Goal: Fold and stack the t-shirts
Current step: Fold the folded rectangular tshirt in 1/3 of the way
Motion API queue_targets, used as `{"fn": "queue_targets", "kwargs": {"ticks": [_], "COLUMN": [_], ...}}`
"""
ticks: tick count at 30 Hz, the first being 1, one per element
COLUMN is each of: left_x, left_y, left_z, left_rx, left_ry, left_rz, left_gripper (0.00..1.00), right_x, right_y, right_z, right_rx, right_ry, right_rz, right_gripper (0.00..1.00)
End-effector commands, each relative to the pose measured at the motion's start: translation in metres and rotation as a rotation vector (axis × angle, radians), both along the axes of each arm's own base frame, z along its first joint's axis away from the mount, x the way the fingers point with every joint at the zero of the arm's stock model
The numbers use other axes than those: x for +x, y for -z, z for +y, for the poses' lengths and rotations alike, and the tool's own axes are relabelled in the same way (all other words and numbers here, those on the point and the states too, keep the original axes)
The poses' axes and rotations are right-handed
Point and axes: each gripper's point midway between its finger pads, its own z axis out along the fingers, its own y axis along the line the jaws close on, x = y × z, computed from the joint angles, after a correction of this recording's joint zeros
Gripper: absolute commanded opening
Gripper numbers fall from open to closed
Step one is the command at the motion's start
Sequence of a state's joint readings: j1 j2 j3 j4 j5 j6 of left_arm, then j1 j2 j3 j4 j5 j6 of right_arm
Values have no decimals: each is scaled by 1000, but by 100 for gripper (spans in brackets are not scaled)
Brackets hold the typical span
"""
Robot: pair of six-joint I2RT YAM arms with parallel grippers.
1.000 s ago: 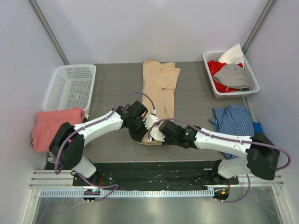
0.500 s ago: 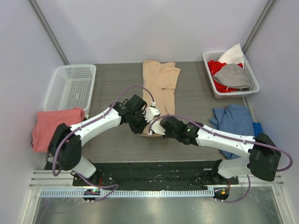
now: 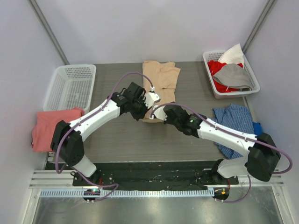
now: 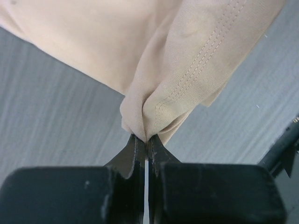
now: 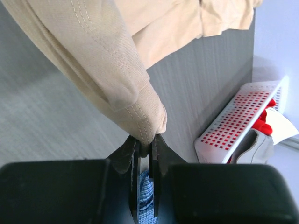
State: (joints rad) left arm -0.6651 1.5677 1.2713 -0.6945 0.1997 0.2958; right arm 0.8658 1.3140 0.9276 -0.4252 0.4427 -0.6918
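Observation:
The tan t-shirt [image 3: 160, 81] lies lengthwise on the middle of the table, with its near end lifted. My left gripper [image 3: 149, 103] is shut on a bunched corner of its hem; in the left wrist view the jaws [image 4: 145, 139] pinch the tan cloth [image 4: 187, 56]. Just to the right, my right gripper [image 3: 158, 114] is shut on the stitched hem of the same shirt, seen in the right wrist view [image 5: 145, 144] with the tan fabric [image 5: 107, 60] hanging from it. A salmon-pink t-shirt [image 3: 51, 128] sits folded at the table's left edge.
A white basket [image 3: 70, 86] stands at the back left. Another white basket [image 3: 212, 86] at the back right holds red, grey and white clothes. A blue checked shirt [image 3: 233, 121] lies at the right, near the right arm.
Both grippers have moved away from the bases toward the far side, carrying the tan shirt's near hem over its own body. The visible shirt is shorter now.

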Motion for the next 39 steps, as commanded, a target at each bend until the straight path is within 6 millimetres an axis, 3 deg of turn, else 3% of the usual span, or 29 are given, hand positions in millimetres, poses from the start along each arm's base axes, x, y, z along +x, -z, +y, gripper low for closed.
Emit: {"fn": "queue_targets", "kwargs": {"ticks": [1,11,17,21,30,37,39], "left_x": [44,116,147,167,195,213,219], "left_y": [-8,19,24,17,28,49,49], "left_z": [-4,-4,-6,-6,-6,-7,-6], "left_rx": [-5,22,16,7,34,56,52], "left_ry": [-31,-86,-105,-119,-130,-152,-160], "left_rz": [-88,-87,-101,-132,-154,-149,-160], "left_gripper": [0,0,0,0,0,0,9], "right_x": [34,91,119,133,168,191,196], "right_y": [-21,-20,-9,-2,21,31,34], "right_z": [2,-1,-7,-8,-2,3,3], "right_rx": [15,13,-4,-13,-20,-19,-23], "right_ry": [42,74,107,114,127,144,146], "right_rz": [-93,-121,-105,-98,-84,-100,-106], "right_gripper": [1,1,1,1,1,1,2]}}
